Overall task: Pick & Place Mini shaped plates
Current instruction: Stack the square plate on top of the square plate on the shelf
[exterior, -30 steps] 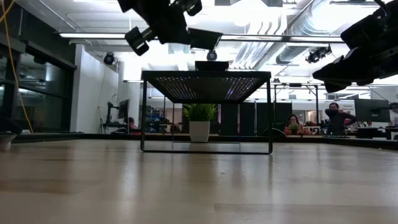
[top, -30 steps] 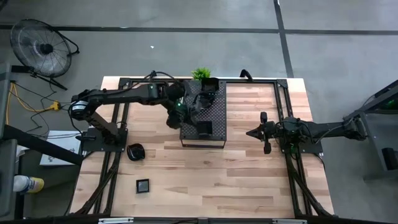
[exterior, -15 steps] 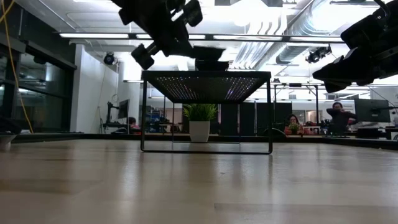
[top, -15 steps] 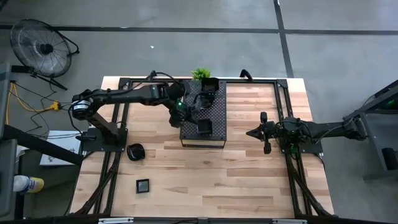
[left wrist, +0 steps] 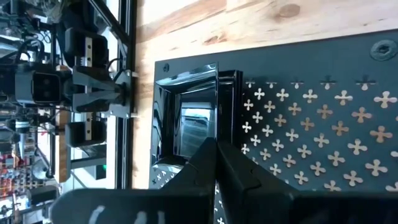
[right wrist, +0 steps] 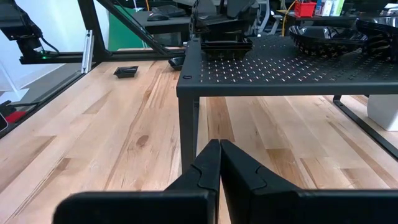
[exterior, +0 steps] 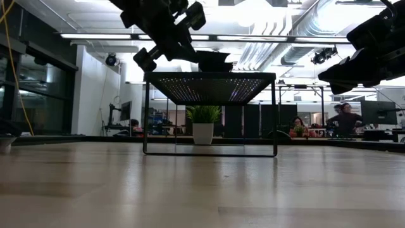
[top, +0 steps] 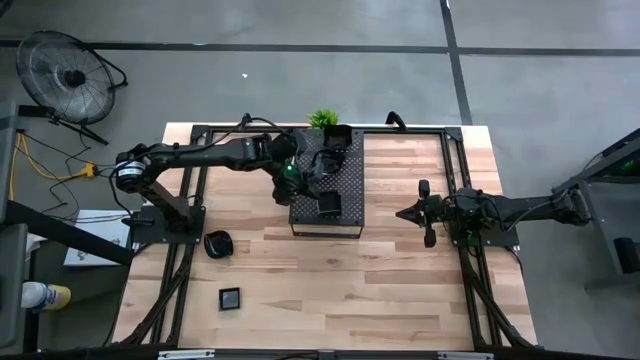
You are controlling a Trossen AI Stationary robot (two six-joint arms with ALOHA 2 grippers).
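A square glossy black mini plate sits near the front end of the raised perforated tray, with my left gripper shut on it. Another mini plate stands at the tray's far end. Two more lie on the table at the left: a rounded one and a square one. My right gripper waits shut over the table, right of the tray. My left gripper pinches the square plate's rim on the side toward the table's left edge; the fingers themselves cover the exact spot. They come slanting down from the left. In the low view the plate is down at yet another plate, which stands on the tray's top.
The tray stands on thin legs with open room beneath it. A small green plant stands at the tray's far end. Dark frame rails run along both sides of the table. Bare wood lies in front of the tray.
My left gripper has come down and tipped further downward, staying shut on the square plate. The plate, which hung clear above the tray a second ago, is now down at another plate that already stood on the tray's top.
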